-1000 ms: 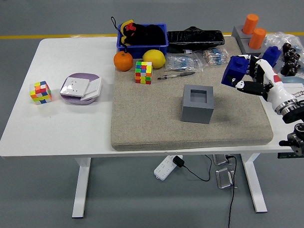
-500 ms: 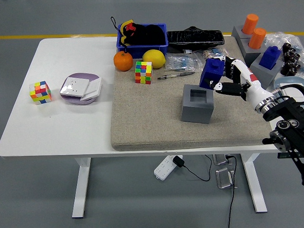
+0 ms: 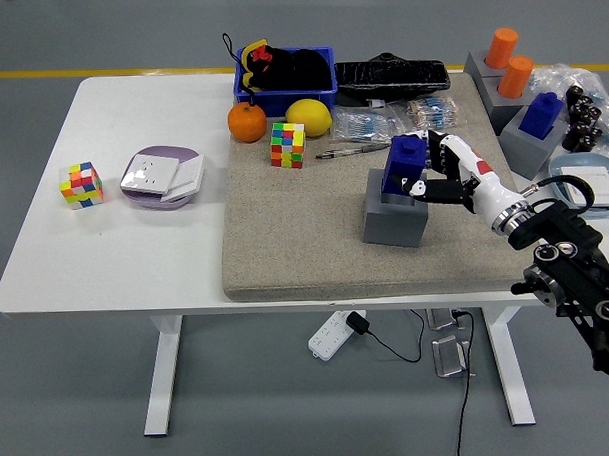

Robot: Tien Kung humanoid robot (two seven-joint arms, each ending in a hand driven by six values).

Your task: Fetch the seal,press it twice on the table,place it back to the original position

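Right hand (image 3: 430,176) clasps blue seal (image 3: 402,164), base entering grey holder (image 3: 395,216) on felt mat (image 3: 305,238). Advice: keep seal upright, square over recess, lower gently, release once seated. Left hand unseen.

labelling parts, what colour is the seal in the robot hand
Blue, seen in the head view: seal in the right robot hand.
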